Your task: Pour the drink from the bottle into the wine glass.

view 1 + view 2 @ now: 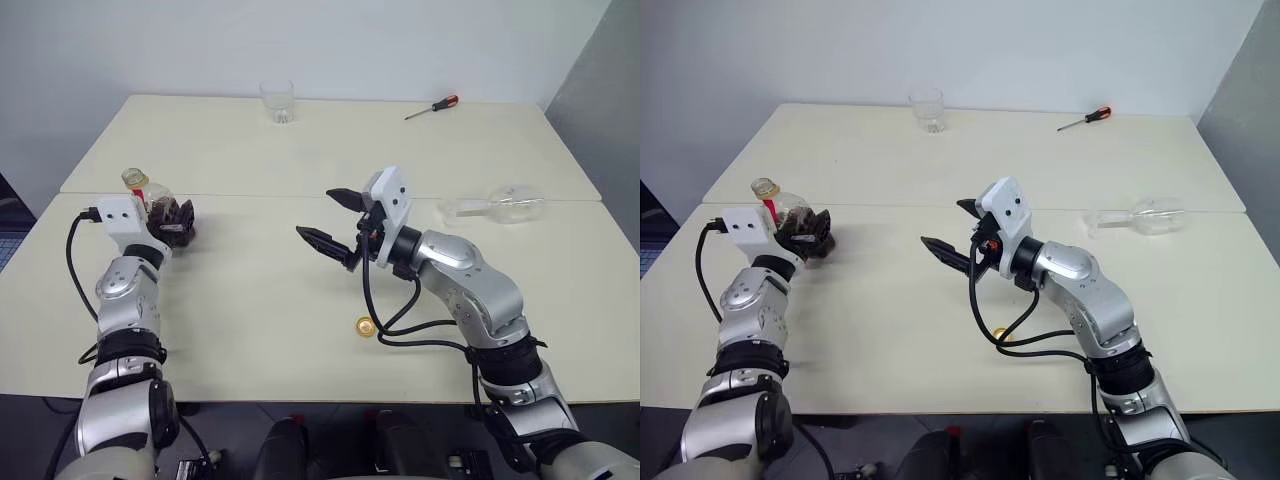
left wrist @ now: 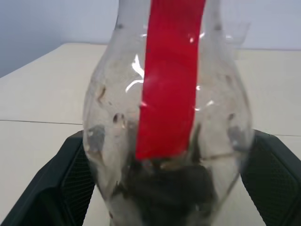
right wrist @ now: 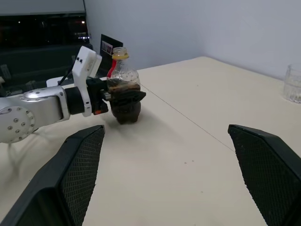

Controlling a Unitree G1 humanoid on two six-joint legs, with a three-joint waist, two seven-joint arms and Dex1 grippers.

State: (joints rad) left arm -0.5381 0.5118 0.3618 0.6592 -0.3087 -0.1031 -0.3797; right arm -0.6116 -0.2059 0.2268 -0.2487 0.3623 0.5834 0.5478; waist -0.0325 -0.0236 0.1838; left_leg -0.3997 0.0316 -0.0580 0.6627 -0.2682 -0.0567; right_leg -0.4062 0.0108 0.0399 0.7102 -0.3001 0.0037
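At about nine o'clock on the worktop (image 1: 250, 290) the bottle (image 3: 123, 89) stands upright with the dark drink (image 3: 126, 107) low in its ribbed body, neck bare of its cap, which I take to be so it is ready for pouring. The left tool (image 1: 172, 222) brackets the bottle with its jaws spread wide, pads either side and no grip that I can see. Near six o'clock lies a small yellow cap (image 1: 365, 326). At the centre the right tool (image 1: 333, 221) hangs wide open and empty, pointing toward the bottle. At twelve o'clock stands a short tumbler (image 1: 277, 100), at one a screwdriver (image 1: 432, 107). At three o'clock the wine glass (image 1: 497, 204) lies on its side, so it must be stood up first.
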